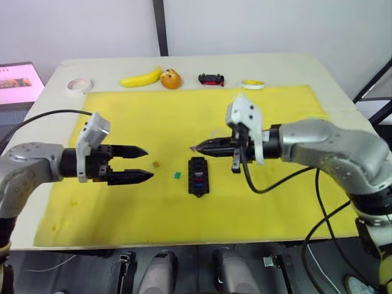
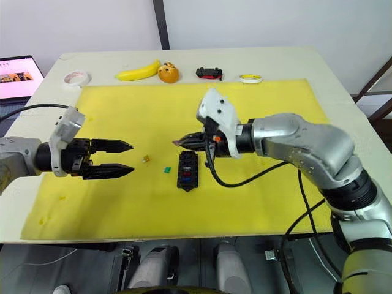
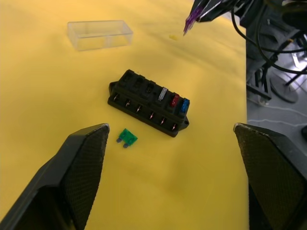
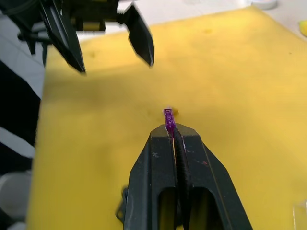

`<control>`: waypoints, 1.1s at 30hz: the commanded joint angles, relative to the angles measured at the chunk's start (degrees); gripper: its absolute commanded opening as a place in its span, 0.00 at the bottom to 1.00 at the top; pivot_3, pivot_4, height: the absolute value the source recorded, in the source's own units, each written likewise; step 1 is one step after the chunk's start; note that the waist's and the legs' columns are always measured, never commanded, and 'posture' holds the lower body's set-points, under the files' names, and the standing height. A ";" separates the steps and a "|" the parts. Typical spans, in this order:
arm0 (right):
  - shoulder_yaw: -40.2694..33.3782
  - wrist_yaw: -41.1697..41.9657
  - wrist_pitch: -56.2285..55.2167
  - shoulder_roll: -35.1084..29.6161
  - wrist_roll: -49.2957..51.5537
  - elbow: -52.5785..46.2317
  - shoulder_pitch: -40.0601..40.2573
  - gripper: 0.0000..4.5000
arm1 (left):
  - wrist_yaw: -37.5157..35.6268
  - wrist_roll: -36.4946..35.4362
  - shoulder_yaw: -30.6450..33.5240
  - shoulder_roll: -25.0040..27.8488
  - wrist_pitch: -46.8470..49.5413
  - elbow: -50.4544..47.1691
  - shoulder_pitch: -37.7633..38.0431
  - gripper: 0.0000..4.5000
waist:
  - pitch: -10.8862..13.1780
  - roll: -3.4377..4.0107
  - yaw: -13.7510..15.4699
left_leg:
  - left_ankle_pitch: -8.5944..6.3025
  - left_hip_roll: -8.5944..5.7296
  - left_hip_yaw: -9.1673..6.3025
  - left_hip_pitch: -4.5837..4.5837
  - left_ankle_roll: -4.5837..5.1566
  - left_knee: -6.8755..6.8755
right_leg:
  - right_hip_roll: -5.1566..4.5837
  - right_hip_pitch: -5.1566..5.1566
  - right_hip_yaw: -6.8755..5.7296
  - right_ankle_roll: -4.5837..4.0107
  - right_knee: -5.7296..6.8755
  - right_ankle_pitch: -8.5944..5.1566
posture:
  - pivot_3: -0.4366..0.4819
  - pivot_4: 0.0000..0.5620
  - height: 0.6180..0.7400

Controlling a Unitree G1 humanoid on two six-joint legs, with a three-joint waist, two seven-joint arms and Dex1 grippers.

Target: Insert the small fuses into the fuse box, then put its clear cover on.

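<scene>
Yellow mat (image 1: pixel 122 208) on table. Right gripper (image 4: pixel 171 125) pinches purple fuse (image 4: pixel 168 119) above fuse box (image 3: pixel 148 102); left gripper (image 1: pixel 143 164) gapes empty. Thin grip, probably tilted: fuse may miss slot or drop.

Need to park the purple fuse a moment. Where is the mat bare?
Bare mat lies between the fuse box and the near edge, and right of the box. Crowded: left of it lie the green fuse and amber fuse, by the left end effector.

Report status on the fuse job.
Right gripper shut on purple fuse. Left gripper open. Fuse box half filled. Nothing blocking.
</scene>
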 commanded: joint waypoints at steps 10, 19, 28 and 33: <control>-3.21 12.34 -12.06 5.55 -12.74 6.32 6.27 0.00 | -0.35 2.03 0.78 -2.48 -1.49 -5.02 1.43 0.98 | 0.00 0.00 0.05 | -0.01 0.02 0.00 0.00 0.02 0.04 | 0.00 0.02 0.01 0.00 0.02 0.01 | 0.48 0.27 1.00; -4.95 18.53 -14.64 9.86 -14.76 13.88 9.48 0.00 | 0.96 2.31 1.26 -3.81 -1.89 -7.09 3.72 0.98 | 0.00 -0.01 0.07 | -0.02 0.02 0.00 0.01 0.03 0.05 | 0.00 0.03 0.01 -0.01 0.04 0.01 | 0.48 0.27 1.00; -4.32 23.11 -20.43 13.27 -19.43 20.29 10.91 0.00 | 0.85 4.57 -0.16 -3.90 -2.99 -7.65 2.95 0.98 | 0.00 -0.01 0.06 | -0.02 0.01 0.01 0.01 0.03 0.08 | 0.02 0.04 0.01 -0.01 0.07 0.01 | 0.48 0.27 1.00; -3.36 26.49 -25.03 15.22 -23.13 27.34 10.70 0.00 | 0.99 5.23 -0.88 -3.97 -2.98 -7.76 2.38 0.98 | -0.01 -0.02 0.08 | -0.01 0.00 0.01 0.03 0.02 0.10 | 0.02 0.06 0.00 0.00 0.08 0.01 | 0.48 0.27 1.00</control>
